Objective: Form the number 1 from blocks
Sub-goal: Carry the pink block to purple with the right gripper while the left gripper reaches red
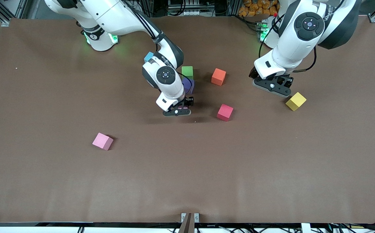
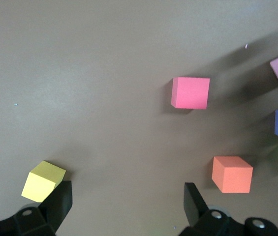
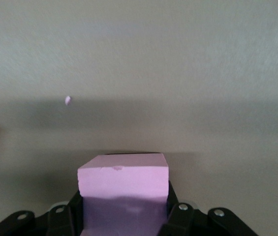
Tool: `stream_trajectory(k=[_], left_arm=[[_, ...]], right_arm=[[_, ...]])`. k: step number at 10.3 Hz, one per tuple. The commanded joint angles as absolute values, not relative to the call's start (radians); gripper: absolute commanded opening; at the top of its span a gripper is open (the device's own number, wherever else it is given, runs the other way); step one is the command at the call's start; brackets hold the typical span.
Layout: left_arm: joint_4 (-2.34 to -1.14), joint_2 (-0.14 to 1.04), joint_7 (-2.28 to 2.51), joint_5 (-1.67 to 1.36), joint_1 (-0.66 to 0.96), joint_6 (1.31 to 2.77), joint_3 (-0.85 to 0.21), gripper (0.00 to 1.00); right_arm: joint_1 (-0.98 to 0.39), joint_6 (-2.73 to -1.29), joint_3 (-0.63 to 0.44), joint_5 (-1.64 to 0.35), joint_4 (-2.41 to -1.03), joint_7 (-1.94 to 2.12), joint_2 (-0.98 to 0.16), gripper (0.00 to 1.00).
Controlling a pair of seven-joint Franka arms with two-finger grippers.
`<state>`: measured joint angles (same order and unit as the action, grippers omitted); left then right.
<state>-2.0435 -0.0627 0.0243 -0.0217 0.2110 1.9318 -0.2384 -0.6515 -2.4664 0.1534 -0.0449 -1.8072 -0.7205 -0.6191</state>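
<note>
My right gripper (image 1: 177, 109) is shut on a light pink block (image 3: 124, 179) and holds it low over the table beside the purple block (image 1: 189, 86). The green block (image 1: 187, 72) sits touching the purple one, farther from the front camera. Toward the left arm's end lie the orange block (image 1: 218, 76) and the red block (image 1: 225, 112). My left gripper (image 1: 273, 86) hangs open with nothing between its fingers, close to the yellow block (image 1: 295, 101). The left wrist view shows the yellow block (image 2: 43, 181), red block (image 2: 190, 92) and orange block (image 2: 232, 174).
A second light pink block (image 1: 102, 141) lies alone toward the right arm's end, nearer the front camera. A blue block (image 1: 148, 57) is partly hidden by the right arm. The brown table mat (image 1: 187, 181) stretches bare along the front.
</note>
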Motion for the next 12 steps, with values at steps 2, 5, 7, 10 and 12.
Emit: stream_trajectory(k=[2, 5, 7, 10, 12], left_arm=[[-2.003, -0.041, 0.025, -0.022, 0.199, 1.902, -0.236, 1.00], [-1.997, -0.035, 0.012, -0.021, 0.189, 1.901, -0.236, 1.00], [-1.996, 0.009, 0.012, -0.031, 0.201, 1.901, -0.248, 1.00], [-1.994, 0.053, 0.026, -0.032, 0.216, 1.901, -0.273, 1.00], [-1.994, 0.083, 0.017, -0.032, 0.216, 1.901, -0.282, 1.00]], right_arm=[[-0.672, -2.471, 0.161, -0.041, -1.873, -0.857, -0.566, 0.00], [-0.673, -2.473, 0.161, -0.032, -1.908, -0.859, -0.542, 0.00], [-0.675, -2.477, 0.161, -0.031, -1.937, -0.859, -0.523, 0.00], [-0.687, -2.480, 0.163, -0.031, -1.942, -0.880, -0.523, 0.00], [-0.696, -2.480, 0.167, -0.031, -1.944, -0.903, -0.523, 0.00]])
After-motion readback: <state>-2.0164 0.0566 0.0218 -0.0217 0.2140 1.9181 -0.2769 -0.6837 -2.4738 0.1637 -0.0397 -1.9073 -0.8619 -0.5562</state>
